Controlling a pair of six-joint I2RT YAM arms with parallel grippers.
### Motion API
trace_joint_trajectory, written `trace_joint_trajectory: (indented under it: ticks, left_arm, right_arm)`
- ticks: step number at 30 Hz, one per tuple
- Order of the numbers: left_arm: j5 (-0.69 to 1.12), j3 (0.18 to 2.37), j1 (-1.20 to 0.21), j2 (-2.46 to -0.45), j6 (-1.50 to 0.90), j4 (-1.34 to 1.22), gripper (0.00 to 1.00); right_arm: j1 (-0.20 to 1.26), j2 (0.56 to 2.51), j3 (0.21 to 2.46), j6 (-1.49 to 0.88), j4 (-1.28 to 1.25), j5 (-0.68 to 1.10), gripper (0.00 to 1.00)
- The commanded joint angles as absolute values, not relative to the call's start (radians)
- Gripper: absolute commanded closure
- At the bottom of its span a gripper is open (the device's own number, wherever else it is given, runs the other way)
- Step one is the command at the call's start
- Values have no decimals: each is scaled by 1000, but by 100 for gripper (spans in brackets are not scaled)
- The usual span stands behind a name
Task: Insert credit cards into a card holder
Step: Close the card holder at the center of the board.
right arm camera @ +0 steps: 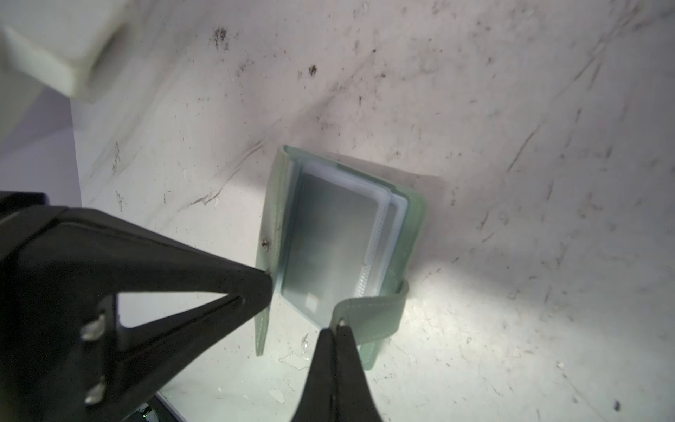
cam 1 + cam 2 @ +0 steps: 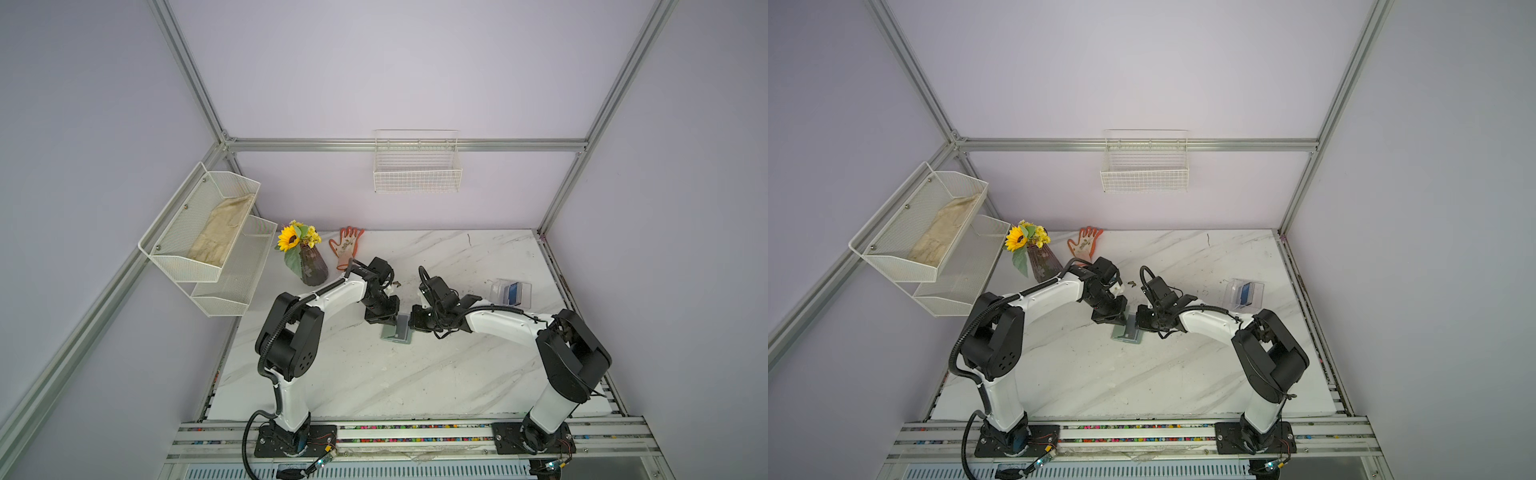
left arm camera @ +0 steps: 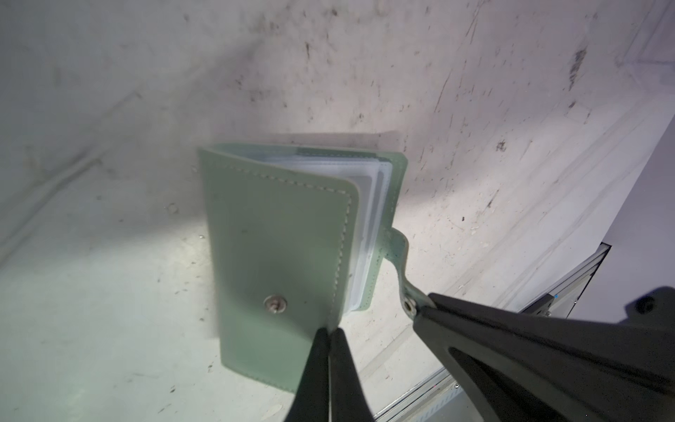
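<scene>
Left gripper (image 3: 328,330) is clamped on the edge of the card holder's (image 2: 398,332) front cover (image 3: 270,237), holding it up like a book page. The holder sits on the table (image 2: 457,374) right between the two grippers, and its long side runs roughly away from both sets of tips. There's a dark card (image 1: 328,237) already in the top clear sleeve. Right gripper (image 1: 338,327) is pinched shut on the snap tab (image 1: 372,310), pulling it out to its own side. Further out past the right gripper, well apart from the holder, is a clear box (image 2: 510,293) with a blue card (image 2: 515,292) in it. I'd guess the right arm fetches that one, since it's much nearer.
</scene>
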State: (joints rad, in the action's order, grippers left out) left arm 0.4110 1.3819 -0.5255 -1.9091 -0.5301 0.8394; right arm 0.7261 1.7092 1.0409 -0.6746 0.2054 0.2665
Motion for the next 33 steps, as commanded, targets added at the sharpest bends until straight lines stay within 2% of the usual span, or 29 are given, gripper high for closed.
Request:
trace_joint_trajectory:
  ticks: [1,10,18,23,28,33]
  left_arm:
    - [429,1404,-550,-1923,-506,841,100]
    - [449,1398,-561,-1951,-505,825,100]
    - [513,1492,-560,-1884,-472,850,91]
    - [571,1544,-551,-1868,-449,862,89]
    - [566,1567,-476,-1838,-418,894,88]
    - [501,1464,-390,-1798,-423,887,88]
  right_arm:
    - [719,1672,1008,-694,177,270,99]
    - [716,1654,975,-702,150,277,99]
    - [716,1658,978,-698,146,285,99]
    - [716,1664,980,-696,141,285,99]
    - [716,1663,976,-696,137,287,99]
    - [716,1660,974,-697,138,284,100]
